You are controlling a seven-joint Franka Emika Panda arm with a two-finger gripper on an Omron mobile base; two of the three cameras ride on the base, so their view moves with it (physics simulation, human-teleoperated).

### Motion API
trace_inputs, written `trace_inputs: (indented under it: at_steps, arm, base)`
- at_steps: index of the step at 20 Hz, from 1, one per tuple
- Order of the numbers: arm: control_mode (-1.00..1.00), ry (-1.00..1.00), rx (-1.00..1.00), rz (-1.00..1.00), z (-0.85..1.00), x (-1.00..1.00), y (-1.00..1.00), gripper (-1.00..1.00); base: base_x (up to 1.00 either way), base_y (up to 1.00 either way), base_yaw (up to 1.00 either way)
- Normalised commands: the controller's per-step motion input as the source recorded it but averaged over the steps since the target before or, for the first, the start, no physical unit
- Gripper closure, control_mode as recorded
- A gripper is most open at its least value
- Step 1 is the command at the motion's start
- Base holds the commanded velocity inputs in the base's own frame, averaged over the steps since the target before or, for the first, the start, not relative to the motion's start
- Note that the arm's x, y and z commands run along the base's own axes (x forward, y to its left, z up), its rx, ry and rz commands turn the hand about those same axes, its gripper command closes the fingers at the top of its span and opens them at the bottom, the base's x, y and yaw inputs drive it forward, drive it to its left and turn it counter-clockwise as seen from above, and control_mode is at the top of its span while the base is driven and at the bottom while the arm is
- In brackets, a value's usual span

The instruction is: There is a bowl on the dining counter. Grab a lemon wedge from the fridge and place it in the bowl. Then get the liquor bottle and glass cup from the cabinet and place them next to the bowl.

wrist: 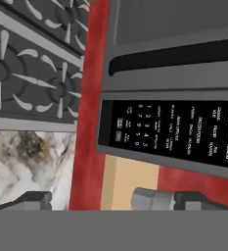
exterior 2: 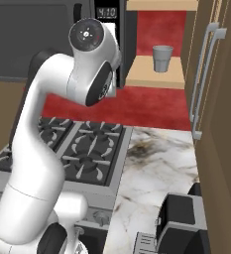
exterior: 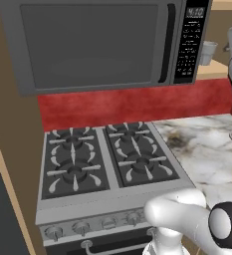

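Presently catalogued, one kitchen corner with the arm raised toward the wall cabinet.

Item, glass cup (exterior 2: 162, 58): a grey tumbler standing upright on the tan shelf of the cabinet (exterior 2: 156, 77), at about one o'clock in the right base view. In the left base view it peeks out at two o'clock, just beside the microwave's edge; in the hand view it lies low, at six o'clock. Not yet fetched.

Item, gripper (wrist: 113, 201): dark finger tips stand wide apart at the bottom of the hand view, with the cup between them in the picture but plainly not clamped. Open and carrying nothing.

Item, microwave (exterior: 97, 42): dark grey, door closed, keypad on its right side, hanging above the stove (exterior: 105, 159). Not part of the job.

Item, counter (exterior 2: 156, 173): marbled stone beside the stove, a dark appliance (exterior 2: 184, 223) at five o'clock in the right base view.

Item, tall grey door handles (exterior 2: 203, 79) at three o'clock in the right base view; whether these belong to the fridge cannot be told.

Progress, as a judgement: the cup step is under way, at the approach stage. Bowl, lemon wedge and bottle are not to be found among these items, so those steps cannot be assessed. Remaining at least: grasp the cup and carry it to the bowl.
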Motion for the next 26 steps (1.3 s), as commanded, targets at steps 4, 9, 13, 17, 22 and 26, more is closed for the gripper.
trace_inputs:
  at_steps: [4, 9, 13, 17, 22, 26]
  arm:
    - [-1.00, -0.04, -0.01, 0.00, 0.02, 0.26, -0.23, -1.00]
    - [-1.00, -0.01, -0.01, 0.00, 0.06, 0.38, -0.07, -1.00]
    - [-1.00, 0.00, -0.02, 0.00, 0.03, 0.48, 0.00, -1.00]
    - [-1.00, 0.02, -0.01, 0.00, 0.00, 0.46, -0.02, -1.00]
    - [-1.00, 0.04, 0.00, 0.00, 0.00, 0.43, -0.10, -1.00]
    - [-1.00, 0.00, 0.00, 0.05, 0.00, 0.33, -0.22, -1.00]
  base:
    - [0.00, 0.00, 0.00]
    - [0.00, 0.00, 0.00]
    - [0.00, 0.00, 0.00]
    - [0.00, 0.00, 0.00]
    - [0.00, 0.00, 0.00]
    - [0.00, 0.00, 0.00]
